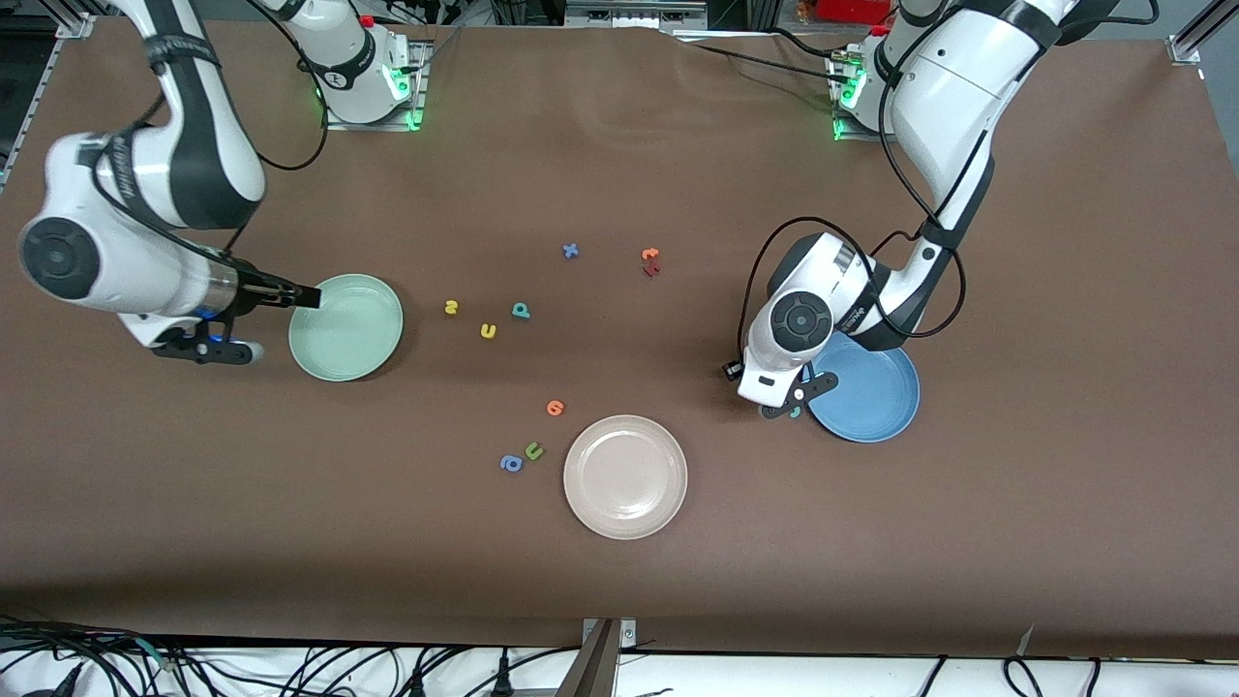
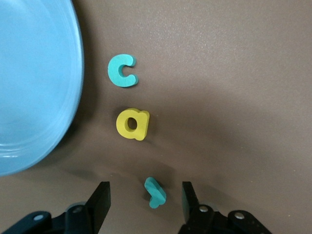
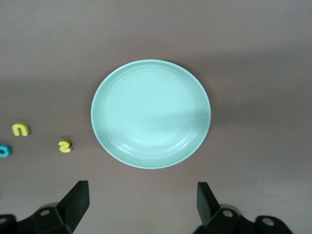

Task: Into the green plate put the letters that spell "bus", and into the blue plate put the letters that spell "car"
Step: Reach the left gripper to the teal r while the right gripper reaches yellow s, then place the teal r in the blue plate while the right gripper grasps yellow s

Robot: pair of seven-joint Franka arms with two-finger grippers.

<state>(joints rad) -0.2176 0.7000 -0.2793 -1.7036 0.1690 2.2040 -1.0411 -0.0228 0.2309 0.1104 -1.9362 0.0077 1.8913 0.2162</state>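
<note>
Plates lead scene: round mint-green plate [image 1: 346, 326] beside moving right gripper [image 1: 254, 319], fingers spread wide, holding nothing; round blue plate [image 1: 864, 390] beside left gripper [image 2: 145, 199], fingers part-open, straddling small teal foam "r" [image 2: 155, 192] on table, near yellow foam "a" [image 2: 132, 124], teal foam "c" [image 2: 122, 71].

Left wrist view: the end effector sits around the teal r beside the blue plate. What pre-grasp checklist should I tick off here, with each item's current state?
1. Teal r lies between the left end effector's fingers: ok.
2. Fingers already touching the r: not ok, gaps show on both sides.
3. Yellow a and teal c lie outside the fingers: ok.
4. Blue plate has room for letters: ok, nothing in the visible part.
5. Right end effector out of the way, open near the green plate: ok.
</note>
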